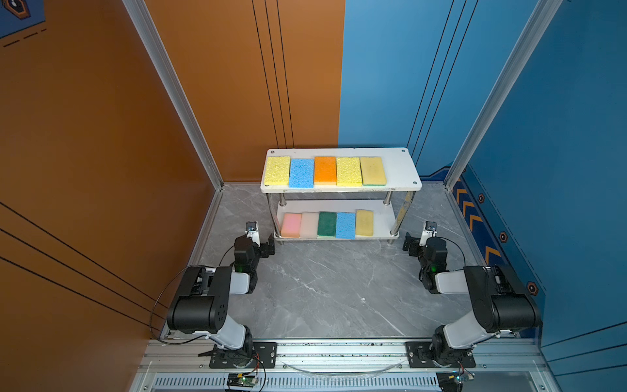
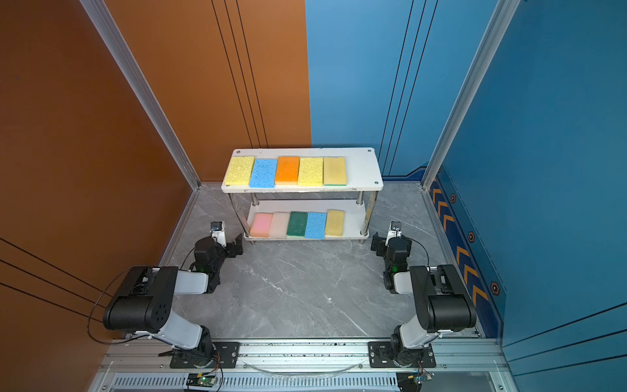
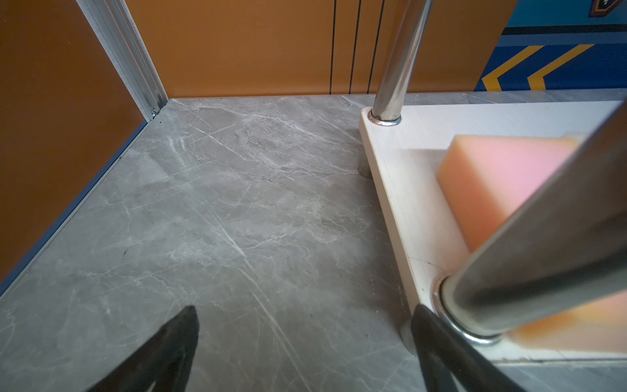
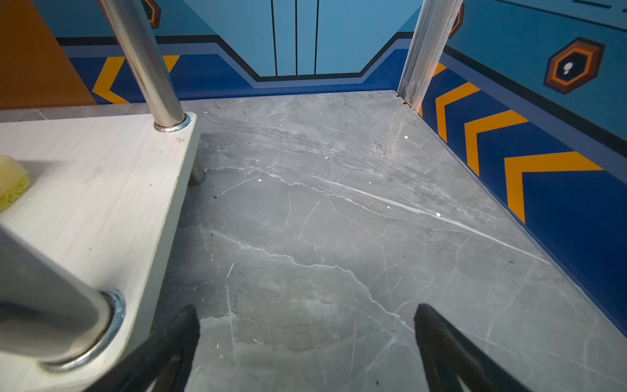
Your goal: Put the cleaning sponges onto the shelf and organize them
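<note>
The shelf (image 1: 400, 168) stands at the back of the grey marble surface (image 1: 322, 288), and in both top views I count ten sponges lying flat on it, five to a board. Along the top board, left to right, I see the bright yellow sponge (image 1: 277, 170), the upper blue sponge (image 1: 301, 173), the orange sponge (image 1: 325, 169), the second bright yellow sponge (image 1: 348, 171) and the dull yellow sponge (image 1: 373, 170) with a green underside. They sit side by side and crowd toward the left end. On the lower board, in the same order, lie the pink sponge (image 1: 291, 224), the off-white sponge (image 1: 309, 224), the dark green sponge (image 1: 327, 224), the lower blue sponge (image 1: 345, 225) and the pale yellow sponge (image 1: 364, 222), which is turned slightly out of line with its neighbours. My left wrist camera shows the pink one close up on the lower board, partly behind a shiny metal leg (image 3: 543, 244). The left gripper (image 3: 304, 308) hangs low just beside the shelf's front left corner with its jaws spread wide and nothing between them; one finger is right at that leg's base, and I cannot tell whether it touches. The right gripper (image 4: 306, 306) sits near the front right corner, clear of the board, jaws likewise spread and empty over bare marble.
</note>
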`<state>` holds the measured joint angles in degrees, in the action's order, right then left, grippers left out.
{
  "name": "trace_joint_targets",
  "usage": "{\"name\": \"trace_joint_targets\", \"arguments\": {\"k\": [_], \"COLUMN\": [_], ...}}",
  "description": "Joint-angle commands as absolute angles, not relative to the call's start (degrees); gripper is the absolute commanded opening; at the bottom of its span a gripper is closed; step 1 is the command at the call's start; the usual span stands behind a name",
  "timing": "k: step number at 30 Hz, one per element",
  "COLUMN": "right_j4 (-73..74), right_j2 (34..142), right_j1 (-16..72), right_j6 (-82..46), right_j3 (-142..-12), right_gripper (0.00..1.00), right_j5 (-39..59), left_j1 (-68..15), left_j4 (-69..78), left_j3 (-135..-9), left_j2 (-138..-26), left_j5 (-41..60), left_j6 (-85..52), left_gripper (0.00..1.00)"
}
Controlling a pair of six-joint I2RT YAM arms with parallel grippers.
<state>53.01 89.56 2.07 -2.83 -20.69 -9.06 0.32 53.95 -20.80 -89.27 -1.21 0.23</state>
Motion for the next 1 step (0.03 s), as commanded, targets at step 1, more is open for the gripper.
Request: {"name": "trace_joint_targets", "arguments": {"k": [1], "right_j4": [52.2], "right_j2": [88.6], "right_j1": [2.0], "right_j6": [-3.5], "right_j3": [-21.3], "right_gripper": [1.0], "right_j5": [-8.7], "left_j1": [0.3], "left_j4": [53.2], "left_j3": [-21.7], "left_j2": [-89.6], "left_j5": [-0.1], "left_j6": [0.9], "left_gripper": [0.98]}}
